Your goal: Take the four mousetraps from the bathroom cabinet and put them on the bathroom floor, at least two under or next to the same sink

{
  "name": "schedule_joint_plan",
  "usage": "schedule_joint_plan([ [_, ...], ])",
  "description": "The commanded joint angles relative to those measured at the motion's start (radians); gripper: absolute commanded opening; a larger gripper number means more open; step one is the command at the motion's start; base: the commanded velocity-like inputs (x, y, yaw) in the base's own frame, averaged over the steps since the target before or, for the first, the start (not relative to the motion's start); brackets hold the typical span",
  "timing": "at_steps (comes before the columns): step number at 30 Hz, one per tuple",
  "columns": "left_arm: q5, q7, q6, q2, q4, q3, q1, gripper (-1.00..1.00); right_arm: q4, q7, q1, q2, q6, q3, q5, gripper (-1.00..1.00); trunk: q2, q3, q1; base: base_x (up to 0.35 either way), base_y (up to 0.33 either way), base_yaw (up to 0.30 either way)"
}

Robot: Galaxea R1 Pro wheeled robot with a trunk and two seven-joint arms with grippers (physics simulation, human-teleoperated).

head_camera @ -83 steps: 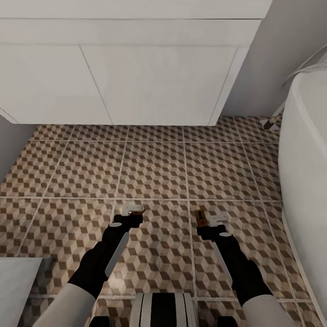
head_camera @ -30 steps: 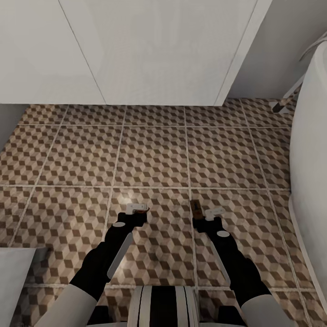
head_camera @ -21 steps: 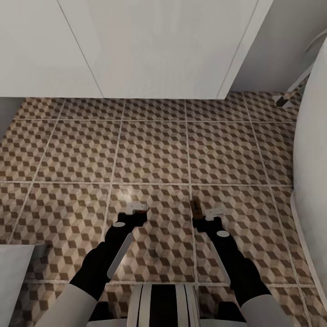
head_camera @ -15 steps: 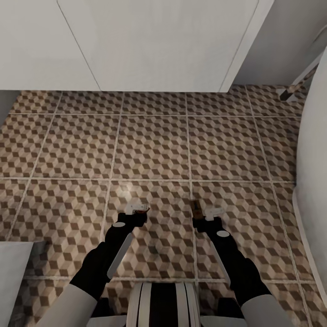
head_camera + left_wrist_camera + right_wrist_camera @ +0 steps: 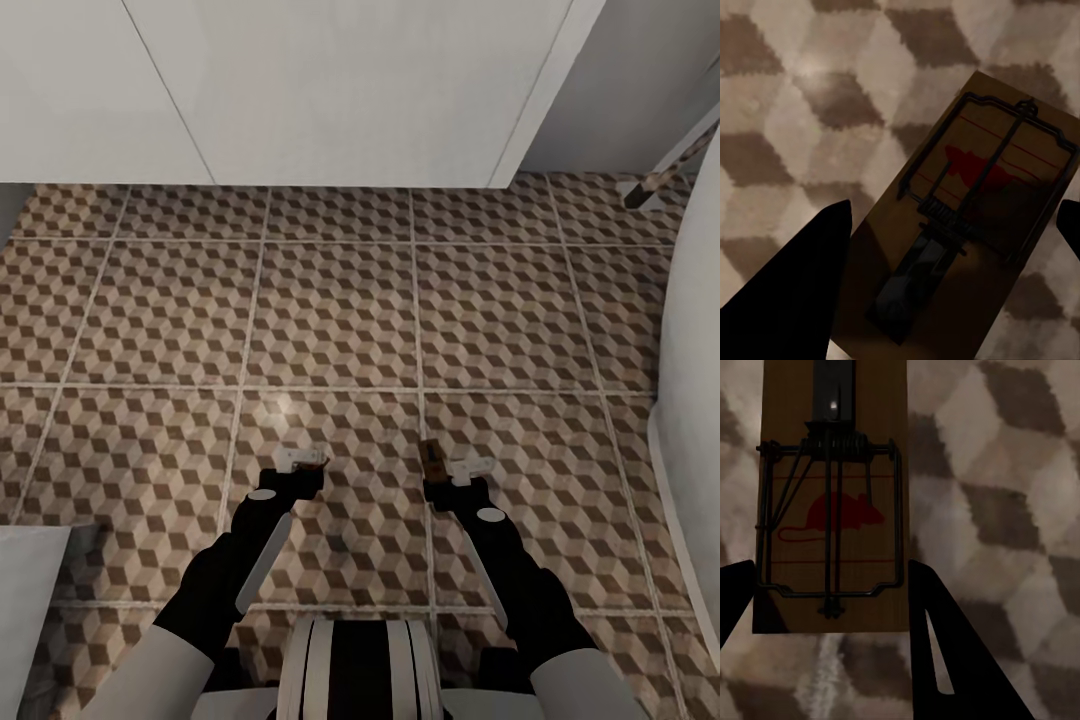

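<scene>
Two mousetraps are in hand, one per arm. The left trap (image 5: 967, 225), a small brown board with dark wire and a red mouse print, is seen between the dark fingers of the left tool (image 5: 301, 461), which appears to be clamped on it. The right trap (image 5: 832, 510) is held in the same way by the right tool (image 5: 452, 468); in the head view it shows as a brown sliver (image 5: 433, 457) just beside the pale fingertips. Whether either board already touches the floor cannot be told; both are held low over the cube-patterned tiles, with the floor (image 5: 340, 310) close behind them in the wrist views.

Ahead, the white vanity (image 5: 350, 90) is met by the tiles, with two tile rows lying between it and the tools. At the right edge the white bathtub (image 5: 695, 330) is seen.

As a judgement, the task is roughly at its midpoint or earlier: two traps have been fetched and carried near the vanity but are not yet released. What is left is to set these two down close against or under the vanity, so that they count as next to the sink, and then to bring the other two, which are not accounted for here, onto the same floor.
</scene>
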Motion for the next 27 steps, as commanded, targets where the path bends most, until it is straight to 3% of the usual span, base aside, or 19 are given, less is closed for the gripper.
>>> schedule_joint_plan([
  [1,0.010,0.009,0.003,0.000,-0.002,-0.002,0.000,-1.00,-0.001,-0.002,-0.001,0.000,0.006,0.002,0.005,-1.00,0.000,-0.002,0.000,0.000,0.000,0.000],
  [6,0.010,0.009,0.003,0.000,-0.004,-0.002,0.000,-1.00,-0.001,-0.001,0.000,0.000,0.002,0.002,0.005,-1.00,0.000,-0.008,0.000,0.000,0.000,0.000],
  [14,0.009,0.006,-0.044,-0.002,0.003,0.003,0.000,-1.00,-0.003,0.004,0.000,-0.003,-0.144,0.001,0.005,-1.00,0.000,-0.009,0.000,0.000,0.000,0.000],
  [27,0.010,-0.017,-0.053,-0.026,-0.011,0.009,0.000,-1.00,-0.002,0.007,0.000,-0.004,-0.208,-0.001,0.006,-1.00,0.000,-0.009,0.000,0.000,0.000,0.000],
])
